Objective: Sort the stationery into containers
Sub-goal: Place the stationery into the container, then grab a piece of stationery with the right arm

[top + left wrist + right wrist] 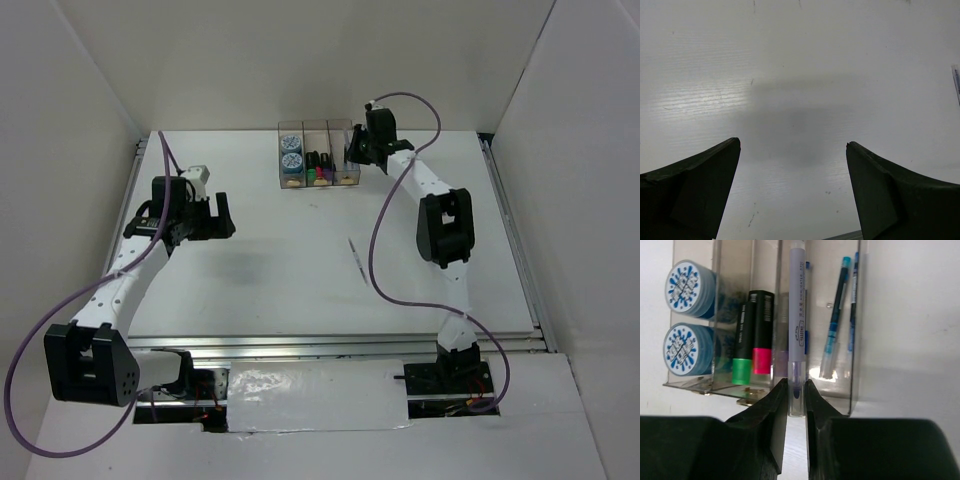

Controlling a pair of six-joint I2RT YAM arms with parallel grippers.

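Overhead, my right claw point(358, 150) hangs at the right end of the containers point(316, 128), while my left claw point(224, 214) hovers well off to their left over the bench point(270, 290). One loose pen point(354, 257) lies on the bench behind my right claw, towards the arm bases. Through the left wrist camera, my left claw point(793, 145) is spread wide with nothing between its fingers. Only bare bench lies beneath it, and the loose pen point(956, 82) just shows far out to its right. Through the right wrist camera, my right claw point(796, 390) pinches the near end of a blue-grey pen point(797, 315), which runs straight ahead over the containers point(732, 280), about above the wall between the middle and right boxes. I cannot tell whether it has entered a box. Ahead and far left, two round blue tubs fill the left box. Highlighters point(761, 325) with green and pink caps sit just left of my pen, and the sorted pens point(836, 315) lie just right of it. I judge the sorting nearly done: this pen must be released, then the loose one fetched.
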